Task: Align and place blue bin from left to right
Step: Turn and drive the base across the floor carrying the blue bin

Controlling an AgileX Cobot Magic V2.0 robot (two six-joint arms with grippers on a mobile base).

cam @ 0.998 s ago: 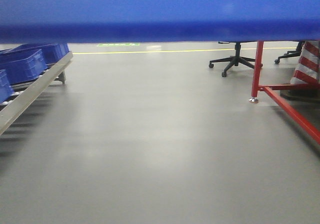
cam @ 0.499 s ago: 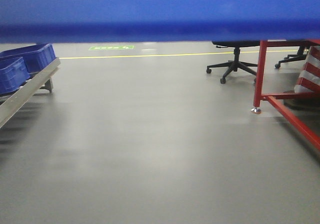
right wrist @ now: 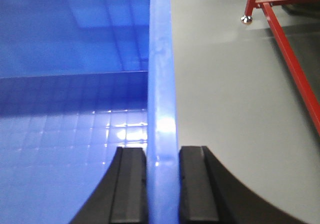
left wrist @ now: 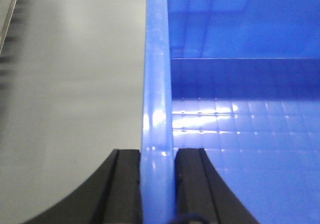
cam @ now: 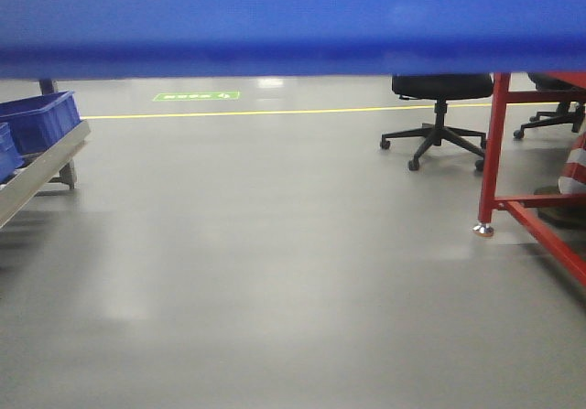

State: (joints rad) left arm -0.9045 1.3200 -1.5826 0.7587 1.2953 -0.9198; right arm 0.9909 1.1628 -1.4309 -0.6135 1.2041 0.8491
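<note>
Exterior front-facing view: what takes up the most room?
— The grey floor (cam: 275, 272). After that the blue bin (cam: 293, 20), a blurred band across the whole top edge, close to the lens.

And at the sides?
— On the right a red frame (cam: 499, 153) stands on a metal foot. On the left is a sloping rack (cam: 41, 171) with darker blue tubs (cam: 41, 121) on it. An office chair (cam: 439, 107) sits behind the frame, near a yellow line (cam: 275, 112) and a green floor mark (cam: 196, 95).

Where is the bin in the wrist views?
— It is between the two arms. The left gripper (left wrist: 157, 156) pinches the bin's left wall, with one black finger (left wrist: 127, 184) outside and one inside. The right gripper (right wrist: 162, 154) pinches the opposite wall the same way. The bin's gridded bottom shows in both views.
</note>
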